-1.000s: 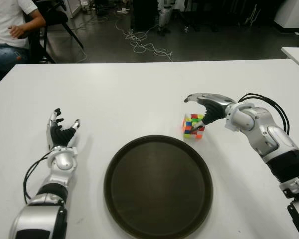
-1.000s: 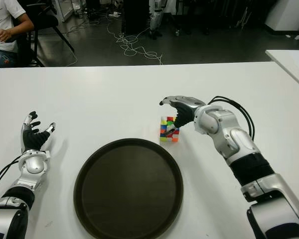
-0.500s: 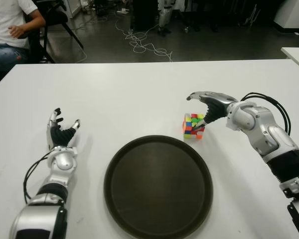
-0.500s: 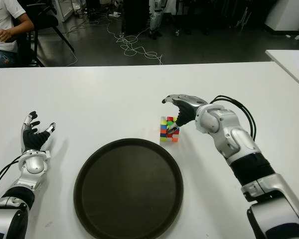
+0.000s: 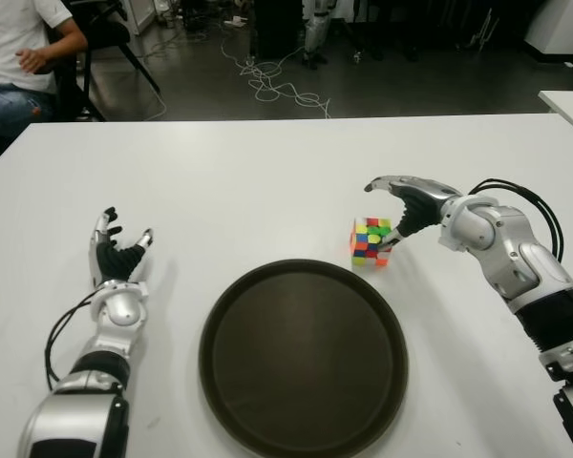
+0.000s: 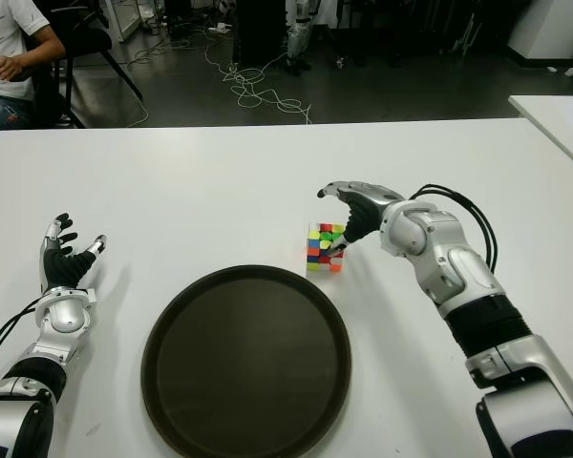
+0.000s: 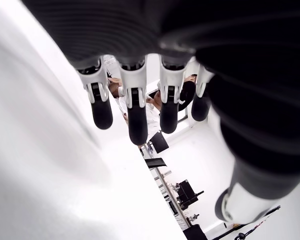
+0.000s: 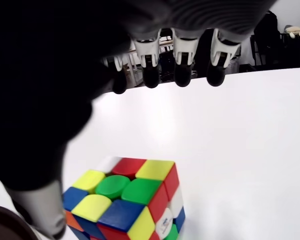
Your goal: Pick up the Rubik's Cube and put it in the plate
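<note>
The Rubik's Cube (image 5: 371,241) stands on the white table (image 5: 248,191), just beyond the far right rim of the round dark plate (image 5: 220,315), which holds nothing. My right hand (image 5: 390,212) arches over the cube's right side, open, its fingers (image 8: 184,70) stretched above and past the cube (image 8: 125,200). Its thumb reaches down in front of the cube's near face; whether the two touch I cannot tell. My left hand (image 5: 117,258) shows far left of the plate, palm facing right, open, its fingers (image 7: 135,115) spread and holding nothing.
A person (image 5: 19,57) sits on a chair beyond the table's far left corner. Cables (image 5: 277,86) lie on the floor behind the table. A second white table's corner (image 5: 568,103) shows at the right.
My right hand has shifted slightly to the right, its fingertips drawing back over the cube. The cube, the plate and the left hand have not moved.
</note>
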`<state>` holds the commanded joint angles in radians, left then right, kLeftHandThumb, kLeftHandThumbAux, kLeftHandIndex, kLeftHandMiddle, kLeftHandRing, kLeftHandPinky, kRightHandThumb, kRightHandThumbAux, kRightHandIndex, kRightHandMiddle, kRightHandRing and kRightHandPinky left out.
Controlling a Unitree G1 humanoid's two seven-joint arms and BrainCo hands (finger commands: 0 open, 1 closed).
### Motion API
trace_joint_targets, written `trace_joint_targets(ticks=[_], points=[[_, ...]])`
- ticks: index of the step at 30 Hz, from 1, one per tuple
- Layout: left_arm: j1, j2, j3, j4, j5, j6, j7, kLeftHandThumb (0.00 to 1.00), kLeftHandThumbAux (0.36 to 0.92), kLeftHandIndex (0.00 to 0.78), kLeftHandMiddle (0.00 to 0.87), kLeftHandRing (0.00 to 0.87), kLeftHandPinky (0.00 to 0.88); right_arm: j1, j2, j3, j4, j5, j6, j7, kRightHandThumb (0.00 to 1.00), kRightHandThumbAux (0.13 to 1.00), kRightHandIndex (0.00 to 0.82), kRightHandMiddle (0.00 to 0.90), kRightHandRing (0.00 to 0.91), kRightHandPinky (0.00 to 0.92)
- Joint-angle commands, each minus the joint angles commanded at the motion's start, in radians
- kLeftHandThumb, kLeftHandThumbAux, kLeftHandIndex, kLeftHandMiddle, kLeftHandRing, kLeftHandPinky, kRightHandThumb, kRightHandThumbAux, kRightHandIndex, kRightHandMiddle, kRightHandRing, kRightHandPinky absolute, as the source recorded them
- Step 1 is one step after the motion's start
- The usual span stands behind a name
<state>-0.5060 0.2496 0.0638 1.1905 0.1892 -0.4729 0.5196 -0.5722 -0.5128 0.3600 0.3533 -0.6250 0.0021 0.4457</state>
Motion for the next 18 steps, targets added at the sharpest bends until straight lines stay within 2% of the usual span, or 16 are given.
trace_joint_targets(ticks=[11,18], points=[[0.001,-0.001,0.001,-0.003,-0.002,-0.006,-0.001,0.019,0.707,0.104,0.149,0.162,0.188,0.004,0.008,-0.005,0.016,0.012,-0.010,-0.015,0.000,0.740,0.000,0.021,0.031,0.021],[0.001,-0.002,0.003,-0.006,-0.007,-0.002,-0.007,0.029,0.715,0.103,0.144,0.151,0.159,0.008,0.011,-0.005,0.008,0.022,-0.014,-0.019,0.000,0.767,0.000,0.027,0.034,0.021]])
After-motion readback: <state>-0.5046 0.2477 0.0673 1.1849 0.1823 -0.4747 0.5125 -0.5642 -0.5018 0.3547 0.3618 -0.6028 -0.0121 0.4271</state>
